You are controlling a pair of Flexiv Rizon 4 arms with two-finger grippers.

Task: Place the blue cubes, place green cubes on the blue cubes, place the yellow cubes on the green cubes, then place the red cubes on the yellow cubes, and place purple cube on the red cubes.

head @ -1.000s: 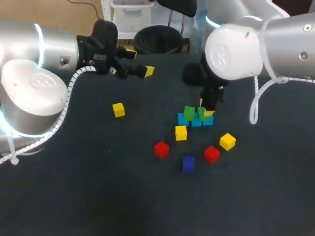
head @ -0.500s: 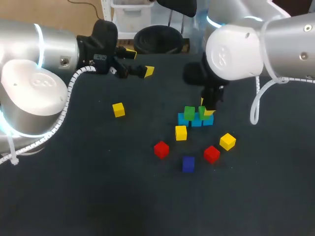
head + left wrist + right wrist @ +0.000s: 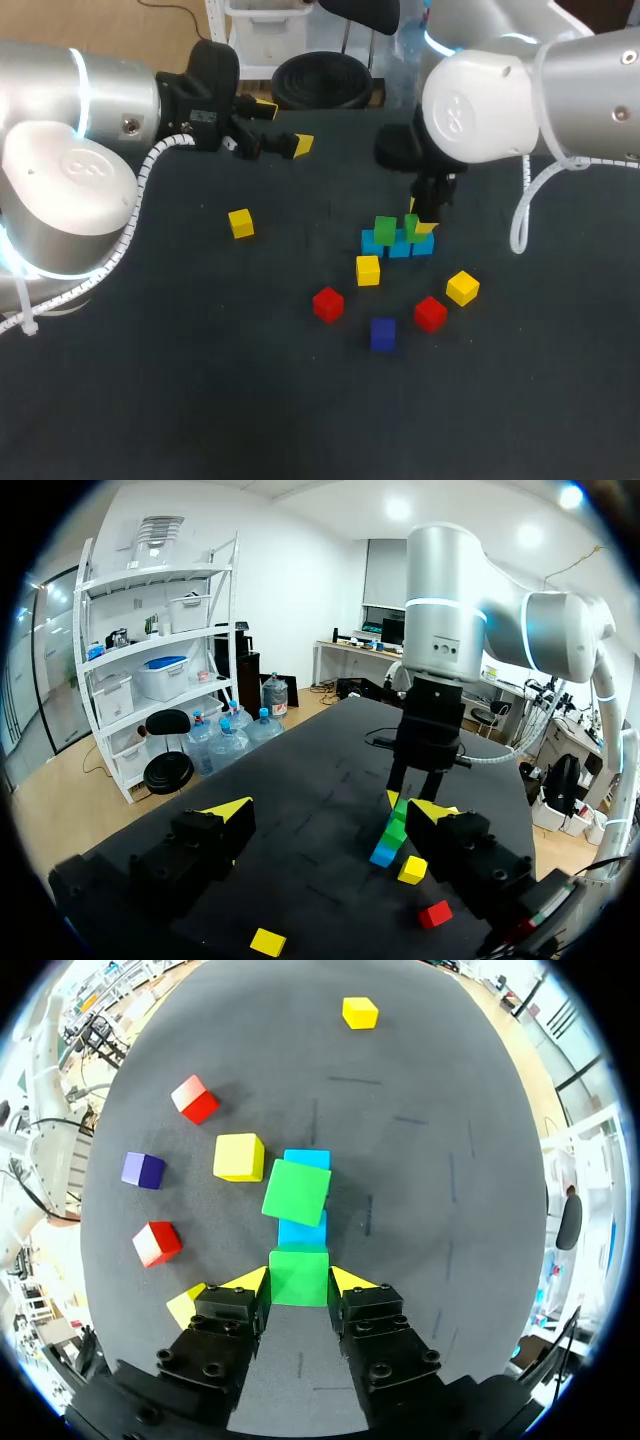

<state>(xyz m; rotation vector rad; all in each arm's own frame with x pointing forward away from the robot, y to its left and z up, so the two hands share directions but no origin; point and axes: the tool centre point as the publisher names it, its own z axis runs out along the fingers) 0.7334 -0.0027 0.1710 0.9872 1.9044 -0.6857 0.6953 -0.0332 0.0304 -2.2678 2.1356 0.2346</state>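
One green cube [image 3: 298,1272] is at the blue cubes [image 3: 303,1230] at mid counter [image 3: 200,380], right side, clamped between the fingers of the right pincer [image 3: 298,1282]. Second green cube [image 3: 296,1191] rests left of it, skewed. Left pincer [image 3: 283,125] open, far left.

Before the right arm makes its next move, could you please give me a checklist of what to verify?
1. right gripper holds the second green cube from both sides: ok.
2. That cube is seated on a blue cube: cannot tell, its underside is hidden.
3. first green cube sits square on the blue row: not ok, it sits twisted.
4. left gripper is clear of the stack: ok, open and far off.
5. A yellow cube is free to pick: ok, the nearest yellow cube lies beside the row.
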